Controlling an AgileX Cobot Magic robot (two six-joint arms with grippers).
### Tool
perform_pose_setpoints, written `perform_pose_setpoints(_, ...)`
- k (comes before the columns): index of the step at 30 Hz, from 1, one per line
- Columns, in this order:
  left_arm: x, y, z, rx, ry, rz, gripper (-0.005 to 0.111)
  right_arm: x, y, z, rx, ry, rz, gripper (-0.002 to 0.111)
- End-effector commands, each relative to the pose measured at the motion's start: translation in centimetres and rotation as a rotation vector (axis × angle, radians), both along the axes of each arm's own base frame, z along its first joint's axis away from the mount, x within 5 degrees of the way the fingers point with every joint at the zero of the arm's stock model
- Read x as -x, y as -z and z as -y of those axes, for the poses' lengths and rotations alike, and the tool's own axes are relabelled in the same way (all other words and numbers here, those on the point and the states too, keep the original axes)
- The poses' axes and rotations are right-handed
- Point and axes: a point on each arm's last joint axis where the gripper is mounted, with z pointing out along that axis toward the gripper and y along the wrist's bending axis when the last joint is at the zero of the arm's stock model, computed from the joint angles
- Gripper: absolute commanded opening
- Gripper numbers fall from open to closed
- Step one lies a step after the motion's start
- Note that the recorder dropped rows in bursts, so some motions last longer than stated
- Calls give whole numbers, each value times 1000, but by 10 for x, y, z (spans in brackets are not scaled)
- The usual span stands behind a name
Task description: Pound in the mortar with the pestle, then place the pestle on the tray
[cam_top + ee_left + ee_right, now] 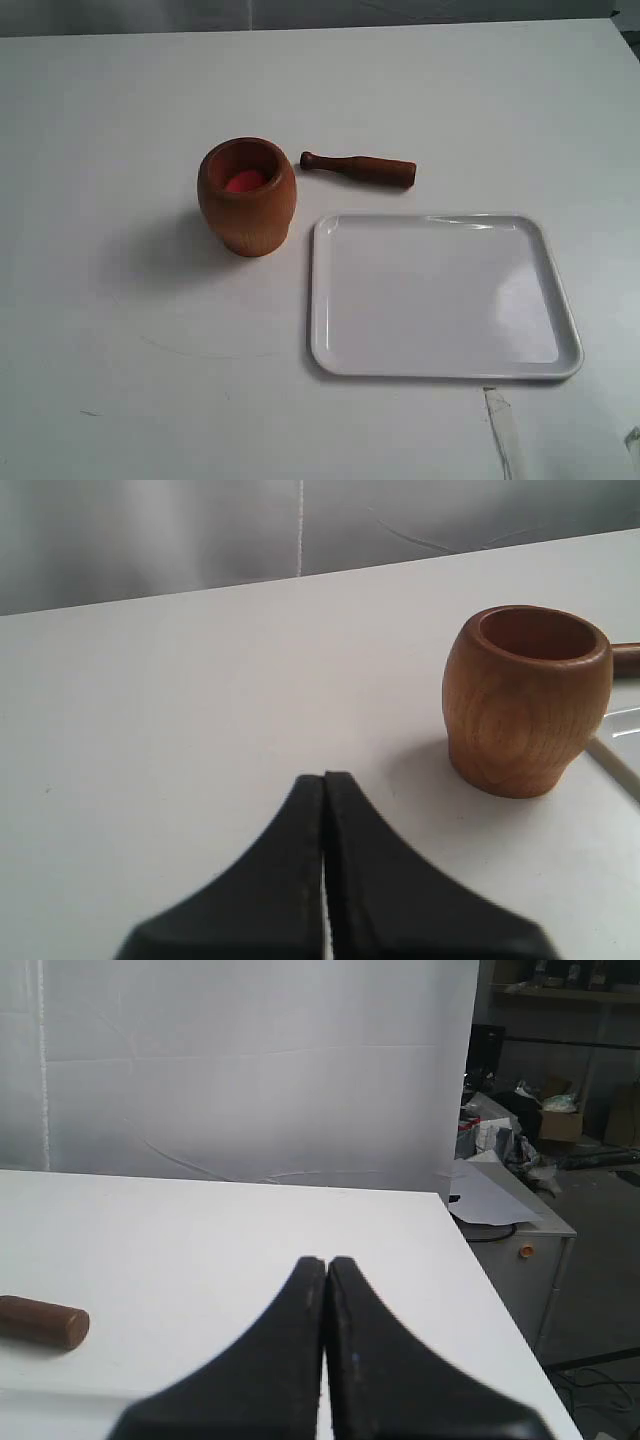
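Note:
The wooden mortar (247, 196) stands upright on the white table, something red-pink (243, 181) inside it. Just behind and to its right lies the dark pestle (358, 168), flat on the table, thick end pointing right. The white tray (440, 295) lies in front of the pestle, bare. In the left wrist view my left gripper (324, 777) is shut and holds nothing, with the mortar (525, 700) some way ahead of it. My right gripper (326, 1261) is shut on nothing as well; the pestle's thick end (42, 1321) shows off to one side. Neither gripper appears in the exterior view.
A strip of white tape (503, 428) lies on the table near the front edge, below the tray. A white backdrop (250, 1070) stands behind the table. Past the table's right edge (495, 1290) is a cluttered desk (510, 1200) and floor.

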Motion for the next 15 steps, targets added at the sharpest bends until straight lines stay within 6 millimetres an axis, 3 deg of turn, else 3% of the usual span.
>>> perform_pose_setpoints(1,0,0,1,15,6,4,0,0,0,1,7,8,5,0)
perform_pose_setpoints(10,0,0,1,15,6,4,0,0,-4,0,1,5,57,0)
perform_pose_setpoints(15,0,0,1,15,6,4,0,0,-10,-1,-202,-3,95,0)
